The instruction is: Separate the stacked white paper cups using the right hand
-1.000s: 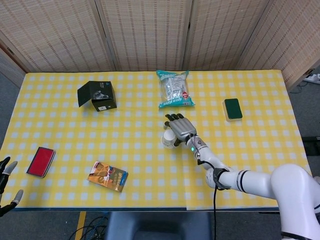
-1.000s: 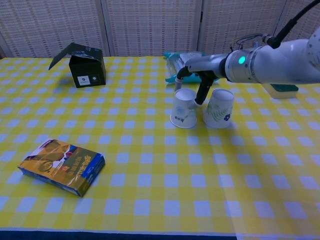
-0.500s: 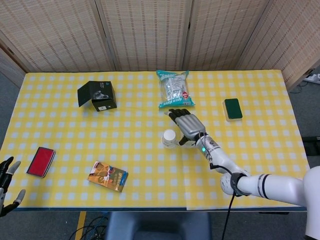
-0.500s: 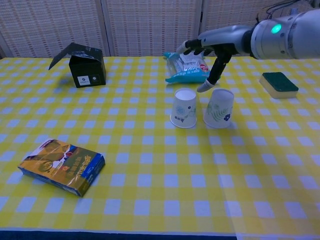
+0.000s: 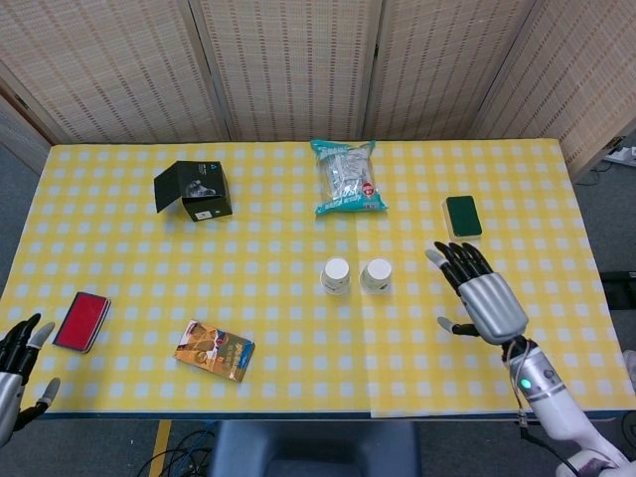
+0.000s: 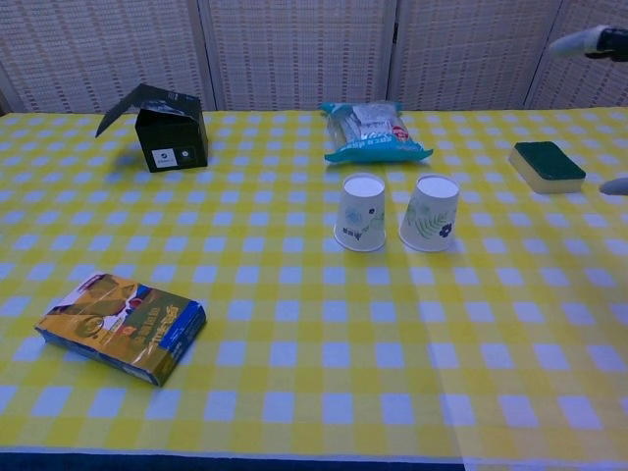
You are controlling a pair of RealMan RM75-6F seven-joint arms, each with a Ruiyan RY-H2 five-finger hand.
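The two paper cups stood apart at the middle of the table, upside down, side by side with a small gap: the left cup (image 5: 336,275) and the right cup (image 5: 376,274). From that I judged the separating done. My right hand (image 5: 484,296) hung to the right of them, well clear, fingers spread and holding nothing. My left hand (image 5: 14,362) sat at the near left corner, also empty with fingers apart.

Cups like these looked light and thin-walled, so I reckoned a firm squeeze would dent them and a nudge would tip or slide them on the checked cloth (image 5: 248,248). If I had to take one again, I would close lightly around the side wall near the stiffer base, now on top. The snack bag (image 5: 348,177) lay beyond them, the sponge (image 5: 462,217) further right.
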